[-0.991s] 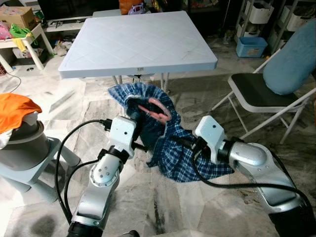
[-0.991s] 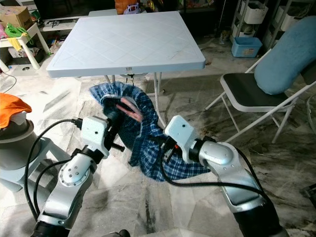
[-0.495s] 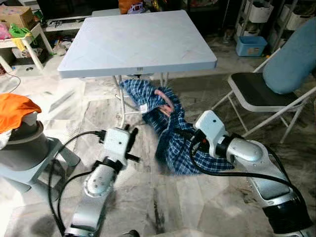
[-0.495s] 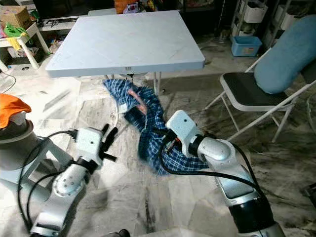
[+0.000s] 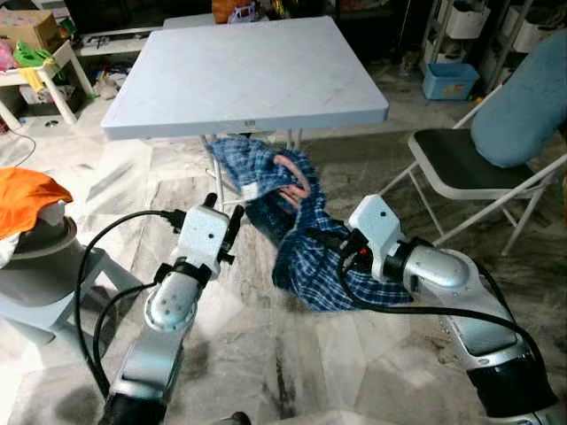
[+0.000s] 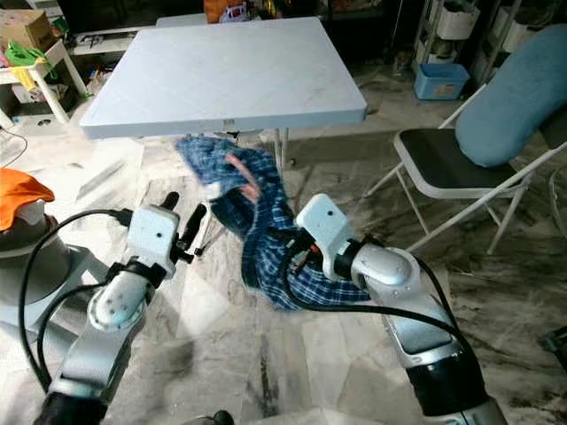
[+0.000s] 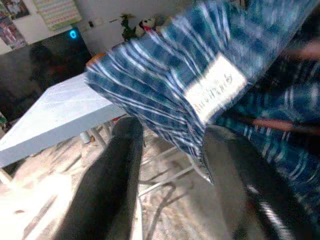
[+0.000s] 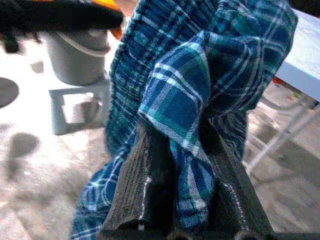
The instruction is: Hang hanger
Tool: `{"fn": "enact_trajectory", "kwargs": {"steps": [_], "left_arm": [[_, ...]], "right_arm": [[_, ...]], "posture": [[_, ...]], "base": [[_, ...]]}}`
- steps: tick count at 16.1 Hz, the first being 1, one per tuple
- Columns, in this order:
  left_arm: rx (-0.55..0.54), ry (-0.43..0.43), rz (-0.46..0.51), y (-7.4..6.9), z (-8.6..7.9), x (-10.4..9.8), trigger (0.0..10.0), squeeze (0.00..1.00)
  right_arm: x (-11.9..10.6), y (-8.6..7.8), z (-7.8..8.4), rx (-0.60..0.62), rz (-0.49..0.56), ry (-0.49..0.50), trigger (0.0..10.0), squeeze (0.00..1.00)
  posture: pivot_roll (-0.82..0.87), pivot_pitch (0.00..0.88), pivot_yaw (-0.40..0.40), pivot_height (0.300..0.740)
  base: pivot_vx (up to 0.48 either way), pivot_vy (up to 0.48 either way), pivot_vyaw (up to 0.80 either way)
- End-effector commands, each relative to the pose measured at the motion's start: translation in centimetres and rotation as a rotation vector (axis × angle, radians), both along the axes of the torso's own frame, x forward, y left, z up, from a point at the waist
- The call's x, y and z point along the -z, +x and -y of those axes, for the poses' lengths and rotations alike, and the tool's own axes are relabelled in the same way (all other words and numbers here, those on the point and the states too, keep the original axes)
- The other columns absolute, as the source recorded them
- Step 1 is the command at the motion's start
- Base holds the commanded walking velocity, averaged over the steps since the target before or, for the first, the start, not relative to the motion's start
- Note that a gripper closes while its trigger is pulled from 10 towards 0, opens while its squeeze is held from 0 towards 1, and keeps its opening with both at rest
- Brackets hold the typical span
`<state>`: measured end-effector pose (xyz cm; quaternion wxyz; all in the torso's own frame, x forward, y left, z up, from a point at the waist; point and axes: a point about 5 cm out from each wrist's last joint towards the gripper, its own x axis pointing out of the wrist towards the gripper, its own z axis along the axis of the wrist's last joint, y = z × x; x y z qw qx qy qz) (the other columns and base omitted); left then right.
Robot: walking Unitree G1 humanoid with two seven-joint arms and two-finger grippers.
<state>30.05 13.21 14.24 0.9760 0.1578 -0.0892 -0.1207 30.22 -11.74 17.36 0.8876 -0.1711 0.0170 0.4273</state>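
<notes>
Right claw pinches the plaid shirt; left claw gapes beside its collar, seemingly untouching.

Pink hanger mostly hidden inside blue plaid shirt.

The plaid shirt has been released by the left gripper, which is now seen apart from it with fingers spread; the shirt has swung rightward, carried by the right gripper alone; the pink hanger still lies slanted.
</notes>
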Motion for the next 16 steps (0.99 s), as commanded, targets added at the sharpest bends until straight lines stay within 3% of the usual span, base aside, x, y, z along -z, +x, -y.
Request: {"fn": "enact_trajectory", "kwargs": {"steps": [1, 5, 6, 9, 12, 13, 14, 15, 16], "left_arm": [[0.006, 0.032, 0.012, 0.2, 0.0, 0.1, 10.0, 1.0], [0.005, 0.12, 0.048, 0.7, 0.1, 0.3, 10.0, 1.0], [-0.006, 0.13, 0.062, 0.7, 0.0, 0.1, 10.0, 0.0], [-0.017, 0.108, 0.114, 0.9, 0.2, -0.6, 10.0, 0.0], [-0.013, 0.075, 0.147, 1.1, 0.4, -1.4, 10.0, 0.0], [-0.009, 0.061, 0.142, 1.2, 0.5, -1.4, 4.5, 0.0], [-0.001, 0.045, 0.133, 1.3, 0.5, -1.4, 1.2, 0.0], [0.013, 0.044, 0.133, 1.2, 0.7, -1.4, 0.0, 0.0], [0.03, 0.032, 0.128, 1.2, 0.9, -1.3, 0.0, 0.0]], "right_arm": [[-1.2, -0.2, -0.3, -0.023, 0.011, 0.036, 10.0, 0.0], [-2.3, -0.4, -0.1, -0.029, 0.001, 0.084, 10.0, 0.0], [-2.4, -0.6, -0.3, -0.053, -0.01, 0.09, 10.0, 0.0], [-2.5, -2.0, -1.2, -0.175, -0.057, 0.089, 10.0, 0.0], [-2.1, -2.5, -1.3, -0.2, -0.08, 0.08, 10.0, 0.0], [-1.8, -2.5, -1.3, -0.196, -0.081, 0.069, 10.0, 0.0], [-1.6, -2.3, -1.3, -0.171, -0.07, 0.055, 10.0, 0.0], [-1.6, -2.1, -1.3, -0.157, -0.061, 0.049, 10.0, 0.0], [-1.6, -2.0, -1.3, -0.145, -0.053, 0.051, 10.0, 0.0]], "posture": [[-0.09, 0.107, 0.066, 0.74], [-0.1, 0.114, 0.07, 0.74], [-0.1, 0.114, 0.068, 0.74], [-0.09, 0.113, 0.065, 0.74], [-0.09, 0.113, 0.065, 0.74], [-0.09, 0.109, 0.066, 0.74], [-0.09, 0.108, 0.067, 0.74], [-0.09, 0.108, 0.067, 0.74], [-0.09, 0.108, 0.067, 0.74]], "base": [[0.0, 0.0, 0.0], [0.0, 0.0, 0.0], [0.0, 0.0, 0.0], [0.0, 0.0, 0.0], [0.0, 0.0, 0.0], [0.0, 0.0, 0.0], [0.0, 0.0, 0.0], [0.0, 0.0, 0.0], [0.0, 0.0, 0.0]]}}
